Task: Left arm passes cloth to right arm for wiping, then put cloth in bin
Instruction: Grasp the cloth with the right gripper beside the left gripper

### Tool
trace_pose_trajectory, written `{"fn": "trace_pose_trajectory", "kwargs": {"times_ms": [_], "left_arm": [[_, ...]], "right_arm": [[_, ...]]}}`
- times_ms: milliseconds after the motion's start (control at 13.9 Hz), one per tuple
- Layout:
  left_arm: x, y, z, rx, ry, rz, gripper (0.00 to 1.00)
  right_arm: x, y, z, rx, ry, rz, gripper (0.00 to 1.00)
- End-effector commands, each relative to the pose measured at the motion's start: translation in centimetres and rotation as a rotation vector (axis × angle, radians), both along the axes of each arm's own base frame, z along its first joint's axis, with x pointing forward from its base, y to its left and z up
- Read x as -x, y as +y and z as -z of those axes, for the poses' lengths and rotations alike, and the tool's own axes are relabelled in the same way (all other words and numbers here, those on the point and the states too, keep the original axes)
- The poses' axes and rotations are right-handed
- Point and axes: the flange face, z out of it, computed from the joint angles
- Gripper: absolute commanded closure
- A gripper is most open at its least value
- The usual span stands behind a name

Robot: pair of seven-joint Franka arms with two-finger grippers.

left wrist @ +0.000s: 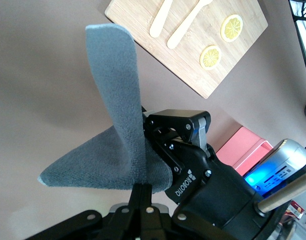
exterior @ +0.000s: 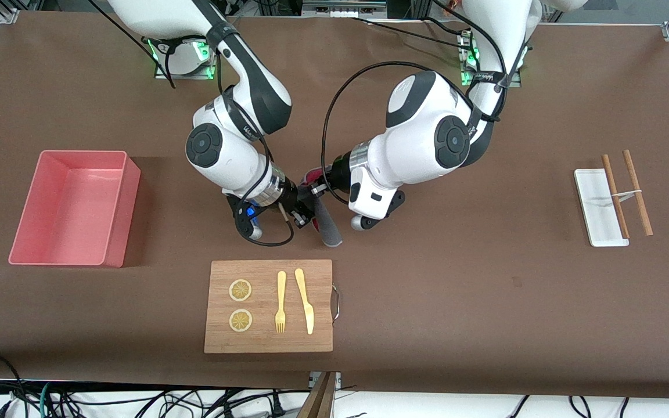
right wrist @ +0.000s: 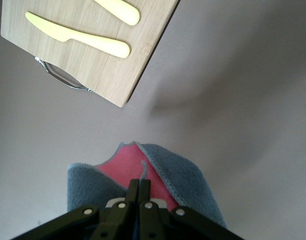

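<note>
— What has hold of the soft grey-and-crimson cloth (exterior: 326, 223)?
— The right gripper (exterior: 304, 216) is clamped on it, the left gripper (exterior: 318, 187) too, both above bare table behind the bamboo cutting board, to the right of the low pink plastic bin (exterior: 73, 207).

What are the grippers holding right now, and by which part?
Both hold the cloth, up in the air: the left gripper pinches one edge, the right gripper pinches another edge where the red face shows.
</note>
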Motion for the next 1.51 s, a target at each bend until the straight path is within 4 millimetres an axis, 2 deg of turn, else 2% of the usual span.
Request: {"fn": "trace_pose_trajectory", "kwargs": {"times_ms": [0, 216, 360, 432, 504, 576, 719, 863, 1151, 1223, 1295, 1439], "left_arm": [[-0.4, -0.4, -0.5, 0.025, 0.001, -0.012, 1.00], [-0.5, -0.3, -0.5, 0.024, -0.002, -0.011, 1.00], [-0.8, 0.1, -0.4, 0.024, -0.003, -0.014, 0.83], [-0.9, 0.3, -0.5, 0.025, -0.005, -0.015, 0.83], [-0.9, 0.3, -0.6, 0.026, -0.007, -0.015, 0.71], [-0.9, 0.4, -0.7, 0.022, -0.013, -0.011, 0.01], [-1.5, 1.3, -1.1, 0.022, -0.042, -0.001, 0.00], [-3.4, 4.1, -1.3, 0.038, -0.059, -0.012, 0.00], [-3.7, 4.8, -1.5, 0.032, -0.066, -0.011, 0.00], [-3.7, 4.9, -1.3, 0.020, -0.070, -0.009, 0.00], [-3.6, 5.2, -2.0, 0.011, -0.083, -0.007, 0.00], [-4.0, 7.4, -2.7, -0.022, -0.089, -0.020, 0.00]], "right_arm": [[-0.2, 0.4, -0.2, -0.018, -0.003, 0.005, 1.00], [-0.2, 0.4, -0.2, -0.016, -0.006, 0.000, 1.00], [-0.2, 0.4, -0.2, -0.016, -0.006, -0.002, 1.00], [-0.2, 0.3, -0.2, -0.015, -0.008, -0.003, 1.00], [-0.3, 0.2, -0.2, -0.014, -0.010, -0.007, 1.00], [-0.4, 0.1, -0.3, -0.015, -0.012, -0.005, 1.00], [-0.4, 0.1, -0.5, -0.015, -0.013, -0.005, 1.00], [-0.3, 0.3, -0.5, -0.015, -0.013, -0.008, 1.00], [0.3, 0.7, -0.6, -0.010, 0.002, -0.022, 1.00], [0.7, 1.2, -0.7, -0.007, 0.013, -0.036, 1.00], [1.2, 1.4, -0.8, 0.001, 0.033, -0.049, 1.00], [3.0, 2.8, -1.4, 0.004, 0.087, -0.097, 1.00]]}}
